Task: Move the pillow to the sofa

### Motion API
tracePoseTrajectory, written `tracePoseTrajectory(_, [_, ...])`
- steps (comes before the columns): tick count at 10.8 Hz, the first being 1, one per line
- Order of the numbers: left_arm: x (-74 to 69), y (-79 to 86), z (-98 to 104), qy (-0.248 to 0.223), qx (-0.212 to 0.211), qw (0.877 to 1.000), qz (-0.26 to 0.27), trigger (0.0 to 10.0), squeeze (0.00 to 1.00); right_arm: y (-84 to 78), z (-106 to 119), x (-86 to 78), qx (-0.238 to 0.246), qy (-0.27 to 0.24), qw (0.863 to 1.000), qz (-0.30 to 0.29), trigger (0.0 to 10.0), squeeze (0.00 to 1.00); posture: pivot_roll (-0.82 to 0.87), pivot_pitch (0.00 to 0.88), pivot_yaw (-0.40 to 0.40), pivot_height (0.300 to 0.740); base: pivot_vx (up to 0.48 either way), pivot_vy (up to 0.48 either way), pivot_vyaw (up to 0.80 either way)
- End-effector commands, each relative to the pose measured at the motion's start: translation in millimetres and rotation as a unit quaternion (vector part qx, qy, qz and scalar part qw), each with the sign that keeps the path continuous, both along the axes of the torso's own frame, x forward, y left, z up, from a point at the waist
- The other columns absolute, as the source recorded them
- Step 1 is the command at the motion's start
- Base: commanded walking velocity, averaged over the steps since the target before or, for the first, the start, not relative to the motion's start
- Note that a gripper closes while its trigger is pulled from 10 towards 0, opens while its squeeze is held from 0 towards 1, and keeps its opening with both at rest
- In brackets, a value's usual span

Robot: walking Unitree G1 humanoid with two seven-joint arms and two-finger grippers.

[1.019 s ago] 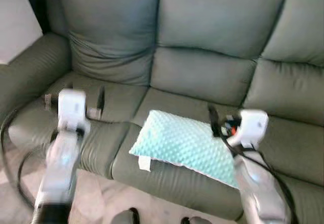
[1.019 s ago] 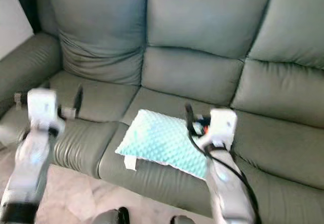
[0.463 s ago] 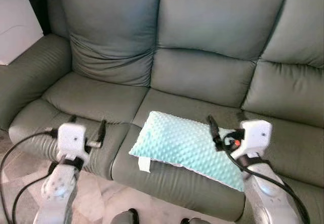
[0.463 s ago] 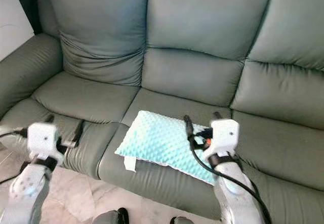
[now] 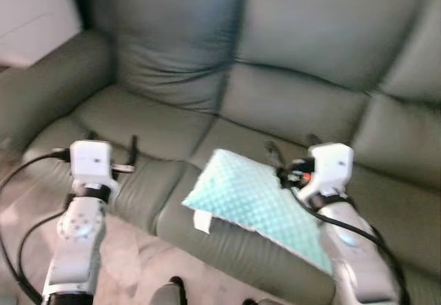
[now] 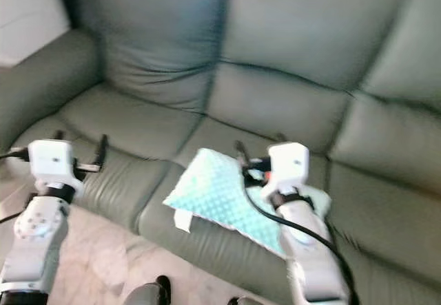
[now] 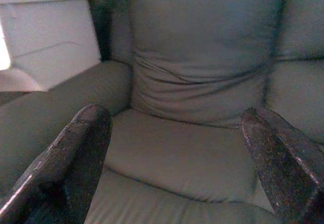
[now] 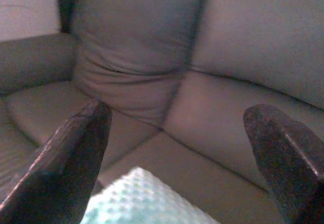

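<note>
**Pillow lies on the sofa seat**

Head views: the mint pillow (image 5: 255,198) rests on the grey sofa (image 5: 296,105), middle seat, front edge. The right gripper (image 5: 289,155) hovers above it; the left gripper (image 5: 112,145) over the left seat.

Wrist views: both jaws stand wide apart, empty.

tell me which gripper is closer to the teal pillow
Right. The right gripper hovers open just over the pillow; the left gripper, also open, is off to its left above the sofa's end seat.
</note>
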State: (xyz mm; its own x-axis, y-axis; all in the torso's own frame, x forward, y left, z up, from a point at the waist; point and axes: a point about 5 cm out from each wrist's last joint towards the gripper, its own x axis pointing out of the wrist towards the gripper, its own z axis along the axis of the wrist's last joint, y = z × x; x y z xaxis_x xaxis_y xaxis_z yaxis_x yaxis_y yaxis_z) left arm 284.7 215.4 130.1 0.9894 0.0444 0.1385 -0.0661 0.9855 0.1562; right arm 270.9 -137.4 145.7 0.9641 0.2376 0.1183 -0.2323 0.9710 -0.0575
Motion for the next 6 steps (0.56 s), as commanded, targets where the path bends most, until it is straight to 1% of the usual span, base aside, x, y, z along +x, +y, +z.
tracePoseTrajectory(1, [2.0,-3.8,2.6,-0.001,-0.002,1.000,-0.007,10.0,0.00,-1.5,-4.3,0.8,-0.008,0.012,1.000,0.001,10.0,0.00,-0.05,0.174,-0.021,0.740,0.000,0.000,0.80])
tracePoseTrajectory(3, [-1.2,-5.4,-1.5,0.006,-0.002,1.000,-0.003,10.0,0.00,-3.3,-4.9,5.2,-0.012,0.013,1.000,-0.005,10.0,0.00,-0.05,0.183,-0.023,0.740,0.000,0.000,0.80])
tracePoseTrajectory(6, [-3.0,-8.1,-6.3,0.011,-0.009,1.000,0.009,10.0,0.00,-2.2,-6.4,5.6,-0.018,0.017,1.000,-0.001,10.0,0.00,-0.04,0.182,-0.037,0.740,0.000,0.000,0.80])
